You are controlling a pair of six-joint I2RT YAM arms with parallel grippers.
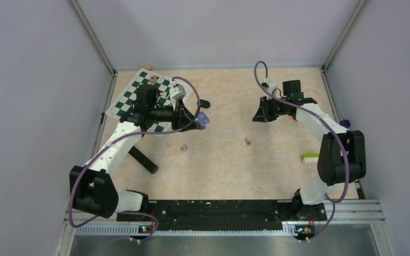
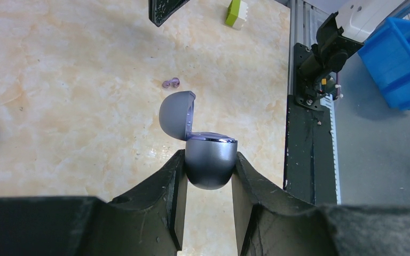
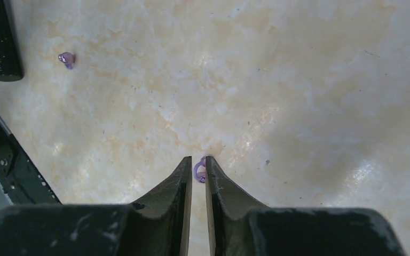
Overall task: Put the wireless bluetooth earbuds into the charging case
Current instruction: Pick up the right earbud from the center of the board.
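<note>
Gripping the lower shell of the charging case (image 2: 211, 169) from both sides, the left gripper (image 2: 209, 157) was clenched on it. The lid (image 2: 175, 114) stood hinged open. In the top view this gripper sat just off the corner of the chessboard (image 1: 139, 96).

Two pale purple buds lay on the table (image 1: 229, 170), well apart from each other. The left purple earbud (image 1: 182, 148) was near the black bar (image 1: 143, 159). The right purple earbud (image 1: 248, 141) lay between the two grippers.

Right gripper (image 3: 198, 160): fingers drawn to a narrow slit. In the wrist view a purple bud (image 3: 199, 170) showed in that slit at the very tips. It was simply lying on the table beyond the tips.

A green-and-white block (image 1: 309, 157) sat beside the right arm.
</note>
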